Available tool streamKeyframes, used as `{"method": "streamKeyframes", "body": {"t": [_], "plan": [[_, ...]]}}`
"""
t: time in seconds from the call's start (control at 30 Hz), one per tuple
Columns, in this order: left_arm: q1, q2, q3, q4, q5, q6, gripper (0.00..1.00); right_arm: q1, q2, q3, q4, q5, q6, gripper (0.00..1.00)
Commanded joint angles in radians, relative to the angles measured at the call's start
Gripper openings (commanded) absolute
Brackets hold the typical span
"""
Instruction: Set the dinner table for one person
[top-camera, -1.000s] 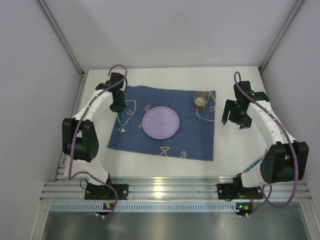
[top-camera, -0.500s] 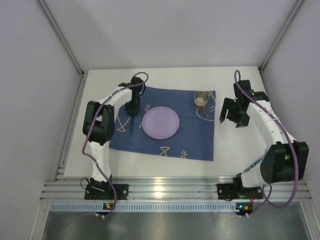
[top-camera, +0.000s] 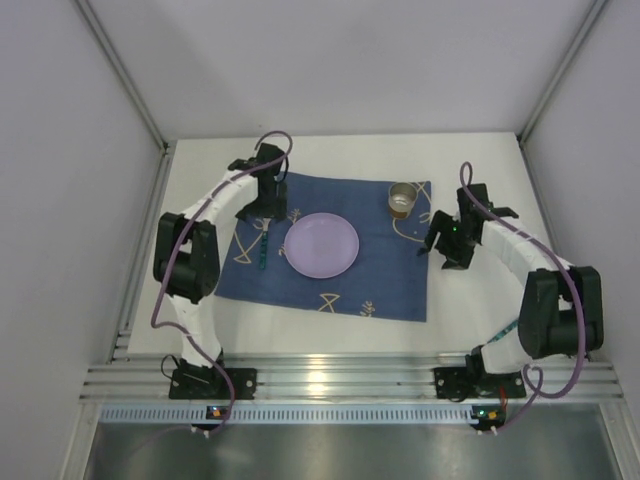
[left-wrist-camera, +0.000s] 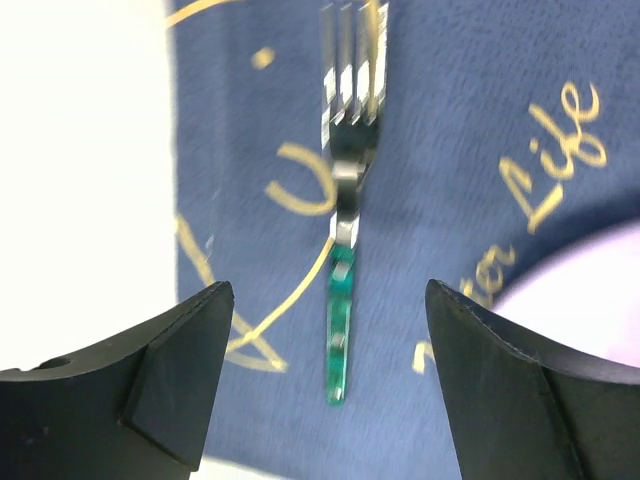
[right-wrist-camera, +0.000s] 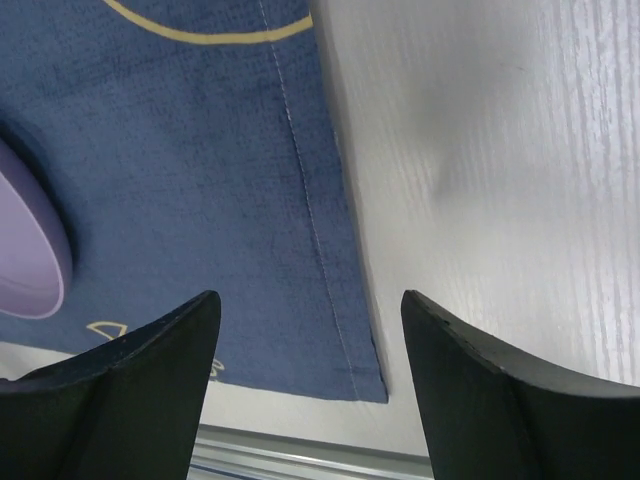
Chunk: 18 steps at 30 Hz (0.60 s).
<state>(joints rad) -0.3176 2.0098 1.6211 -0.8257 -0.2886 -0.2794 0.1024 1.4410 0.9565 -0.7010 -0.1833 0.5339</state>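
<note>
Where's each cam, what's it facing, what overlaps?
Top external: above, behind the bases, looking down on the dinner table, cloth, plate, cup; left arm, right arm show.
Left wrist: on its arm, looks down past open left gripper at fork on cloth.
Right wrist: on its arm, looks down past open right gripper at cloth edge, bare table.
Shared: cloth and plate, all three.

The top camera hangs high above and behind the arm bases (top-camera: 210, 380). It looks down and forward, so it sees the whole desk (top-camera: 480, 300) from far. The left wrist camera sits close over the blue cloth (left-wrist-camera: 450, 120) and looks down between the left fingers (left-wrist-camera: 150, 400) at a fork (left-wrist-camera: 345, 200). The right wrist camera, also close, looks down between the right fingers (right-wrist-camera: 130, 400) at the cloth's edge and bare desk. All three views share the cloth, and each shows some part of the purple plate (top-camera: 322, 245).
</note>
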Motion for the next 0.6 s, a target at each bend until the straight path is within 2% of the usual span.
{"method": "streamKeyframes", "body": {"t": [0.0,0.2,0.37,0.5,0.57], "plan": [[0.002,-0.157,-0.036,-0.059,-0.037,-0.050,0.82,0.008,0.077,-0.002,0.139,-0.004,0.034,0.72],[0.003,-0.337,-0.188,-0.067,-0.014,-0.064,0.81,0.016,0.228,0.039,0.163,0.039,0.008,0.68],[0.008,-0.399,-0.230,-0.087,-0.024,-0.058,0.80,0.026,0.297,0.065,0.182,0.028,0.001,0.61],[0.029,-0.430,-0.256,-0.089,-0.037,-0.046,0.80,0.049,0.352,0.105,0.190,0.031,0.000,0.50],[0.041,-0.436,-0.257,-0.089,-0.034,-0.046,0.80,0.049,0.372,0.125,0.173,0.047,-0.005,0.37]]}}
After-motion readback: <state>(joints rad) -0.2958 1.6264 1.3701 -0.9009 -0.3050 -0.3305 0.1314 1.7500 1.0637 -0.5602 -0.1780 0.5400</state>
